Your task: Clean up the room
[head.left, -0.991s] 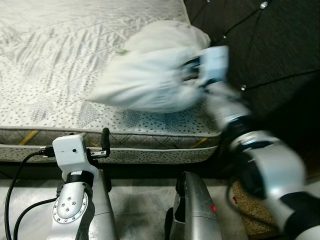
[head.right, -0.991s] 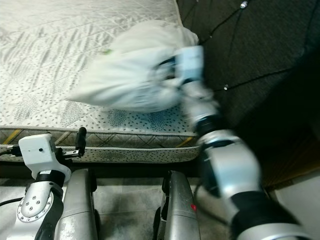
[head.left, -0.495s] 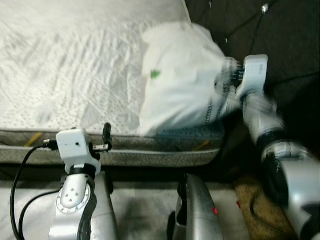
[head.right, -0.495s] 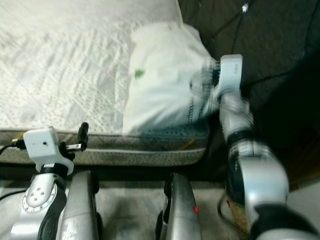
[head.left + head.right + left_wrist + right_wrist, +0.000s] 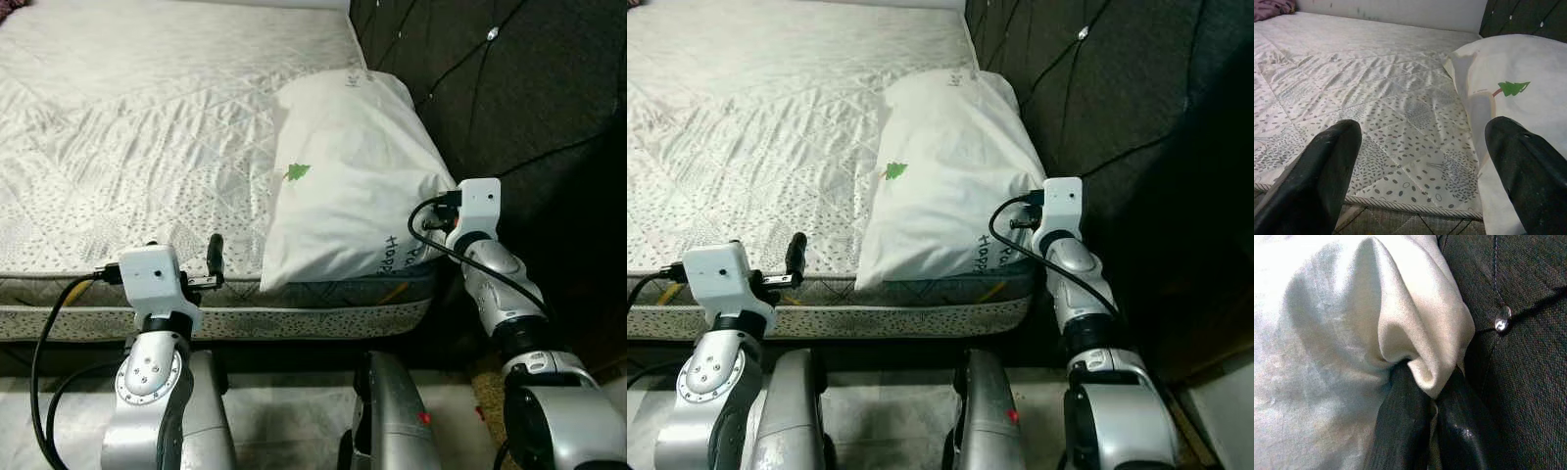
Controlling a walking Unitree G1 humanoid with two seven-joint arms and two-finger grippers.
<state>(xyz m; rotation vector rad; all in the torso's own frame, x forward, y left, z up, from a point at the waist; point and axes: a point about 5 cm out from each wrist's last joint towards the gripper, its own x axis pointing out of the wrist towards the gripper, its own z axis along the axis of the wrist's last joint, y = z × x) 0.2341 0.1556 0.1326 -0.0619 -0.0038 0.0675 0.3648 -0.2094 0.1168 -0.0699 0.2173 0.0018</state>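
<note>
White pillow (image 5: 353,176) lying at center right on the bed (image 5: 147,127), against the dark headboard (image 5: 529,88). Right tool (image 5: 1430,396) pinched tight on a pillow corner, fingertips hidden in fabric. Left tool (image 5: 1425,161) spread wide, empty, lower left; printed lettering partly cut off.

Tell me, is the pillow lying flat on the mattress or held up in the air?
Lying flat. The pillow rests on the mattress beside the headboard, the right gripper pinching its corner.
</note>
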